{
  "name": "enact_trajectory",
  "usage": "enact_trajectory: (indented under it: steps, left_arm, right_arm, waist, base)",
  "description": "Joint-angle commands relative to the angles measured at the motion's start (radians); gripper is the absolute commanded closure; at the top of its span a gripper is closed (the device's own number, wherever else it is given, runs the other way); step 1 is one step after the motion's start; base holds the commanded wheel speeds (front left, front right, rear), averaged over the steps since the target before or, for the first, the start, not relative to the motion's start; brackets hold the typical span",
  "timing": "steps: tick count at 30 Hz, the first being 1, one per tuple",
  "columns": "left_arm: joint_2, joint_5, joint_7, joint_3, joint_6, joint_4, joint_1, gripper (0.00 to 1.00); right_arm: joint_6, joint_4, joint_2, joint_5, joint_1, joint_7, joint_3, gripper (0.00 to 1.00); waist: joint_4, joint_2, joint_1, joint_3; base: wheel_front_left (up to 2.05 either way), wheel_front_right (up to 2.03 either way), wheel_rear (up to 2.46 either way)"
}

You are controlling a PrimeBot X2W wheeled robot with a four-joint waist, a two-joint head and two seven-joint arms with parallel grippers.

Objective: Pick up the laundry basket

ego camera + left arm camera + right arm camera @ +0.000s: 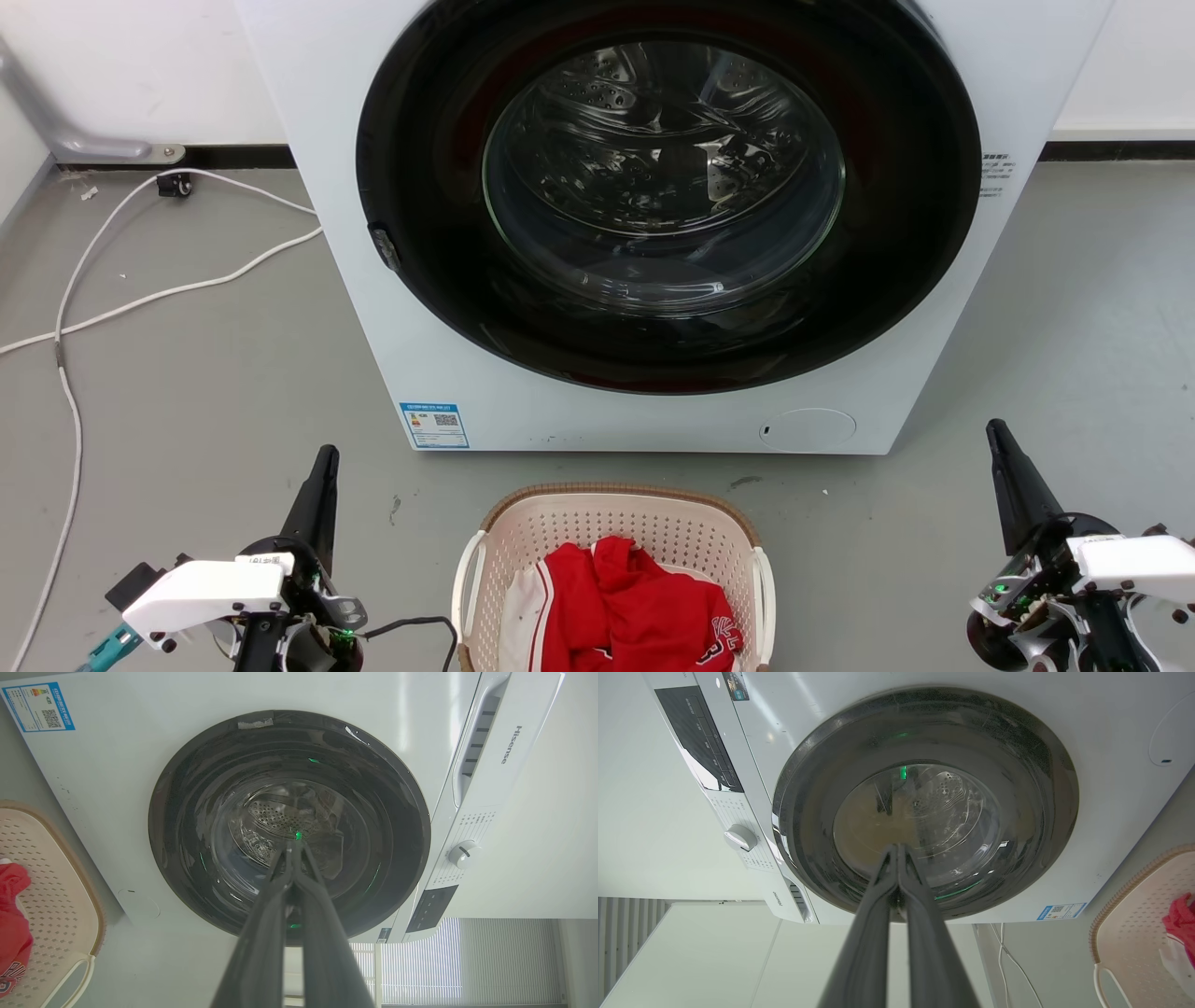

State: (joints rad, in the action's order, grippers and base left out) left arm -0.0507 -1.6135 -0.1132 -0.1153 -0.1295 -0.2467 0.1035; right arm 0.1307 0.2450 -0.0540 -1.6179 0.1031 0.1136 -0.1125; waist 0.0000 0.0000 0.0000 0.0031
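Judging my reach: the laundry basket [616, 488] sits between both pinched-together, empty claws, right of the left claw [326, 459], left of the right claw [997, 432], nearer the left.

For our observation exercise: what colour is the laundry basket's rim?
The laundry basket has a brown, woven-look rim; the head view shows it best.

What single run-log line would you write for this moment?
phase: pre-grasp | laundry basket: on floor before washer, red clothes inside | left gripper: shut, apart from basket | right gripper: shut, apart from basket
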Motion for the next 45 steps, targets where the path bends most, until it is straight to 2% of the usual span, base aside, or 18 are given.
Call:
enact_trajectory:
  steps: [1,5,6,10,30,37,45]
  left_arm:
    - [0.001,0.002,-0.005,-0.003,-0.004,0.003,0.01,1.0]
    - [0.001,0.002,-0.005,-0.003,-0.004,0.003,0.01,1.0]
    - [0.0,0.0,0.0,0.0,0.0,0.0,0.0,0.0]
    - [0.004,0.001,0.005,0.004,0.001,-0.031,-0.028,0.0]
    - [0.003,0.077,0.1,-0.002,0.0,0.005,-0.047,0.0]
    - [0.002,0.151,0.129,-0.043,0.0,0.025,-0.047,0.0]
    - [0.002,0.342,0.159,-0.079,0.015,0.106,-0.046,0.0]
  right_arm:
    - [0.0,0.0,0.003,0.007,0.01,0.001,-0.001,1.0]
    - [0.0,0.0,0.003,0.007,0.01,0.002,-0.002,1.0]
    - [0.0,0.0,0.0,0.0,0.0,0.0,0.0,0.0]
    - [0.0,0.03,0.004,0.0,-0.029,-0.003,0.002,0.0]
    - [0.0,0.013,0.003,0.068,-0.038,-0.099,-0.009,0.0]
    - [0.0,-0.006,0.003,0.233,-0.036,-0.128,-0.036,0.0]
    - [0.0,-0.08,0.003,0.501,-0.022,-0.159,-0.065,0.0]
  waist:
    - [0.0,0.0,0.0,0.0]
    - [0.0,0.0,0.0,0.0]
    - [0.0,0.0,0.0,0.0]
    - [0.0,0.0,0.0,0.0]
    - [-0.001,0.0,0.0,0.0]
    - [0.0,0.0,0.0,-0.001]
    - [0.0,0.0,0.0,0.001]
  base:
    - [0.0,0.0,0.0]
    - [0.0,0.0,0.0]
    - [0.0,0.0,0.0]
    - [0.0,0.0,0.0]
    - [0.0,0.0,0.0]
    - [0.0,0.0,0.0]
    - [0.0,0.0,0.0]
